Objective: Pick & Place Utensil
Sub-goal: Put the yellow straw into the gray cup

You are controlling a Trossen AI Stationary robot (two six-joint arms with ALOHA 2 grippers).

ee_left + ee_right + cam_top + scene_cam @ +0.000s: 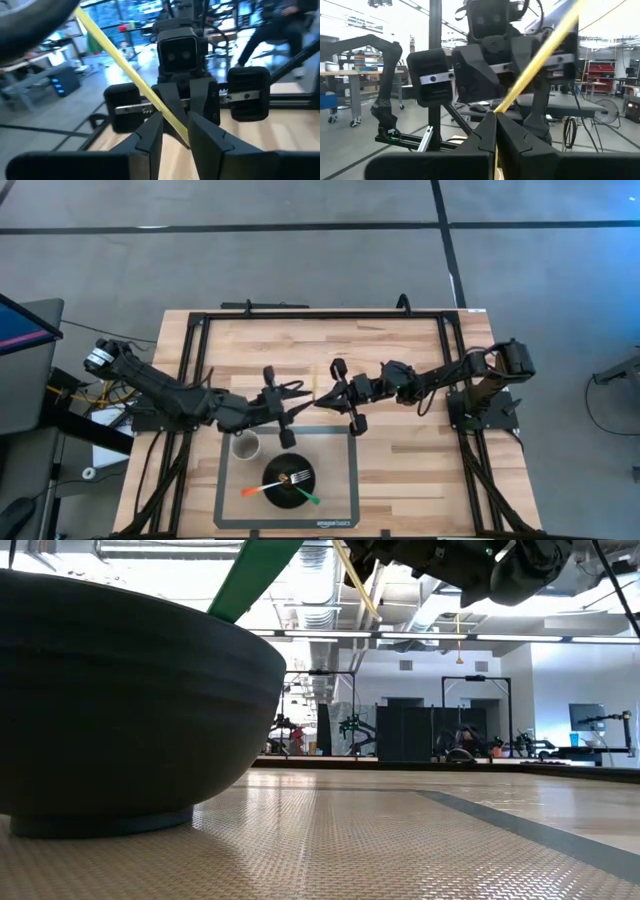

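Above mid-table, the right gripper (495,125) pinches one end of a yellow utensil (540,55); the left gripper (175,132) stands parted around the same end. Light, stiff, slick; grip it mid-handle.

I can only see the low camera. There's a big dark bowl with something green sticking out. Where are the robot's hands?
Observer: Both are over the middle of the table, past the bowl. The left hand and right hand face each other, close together.
Child: Is one holding something?
Observer: Yes, the right hand is shut on a yellow utensil, which points up and toward the back of the table.
Child: What else is in the bowl?
Observer: A fork and an orange utensil, along with your green utensil.
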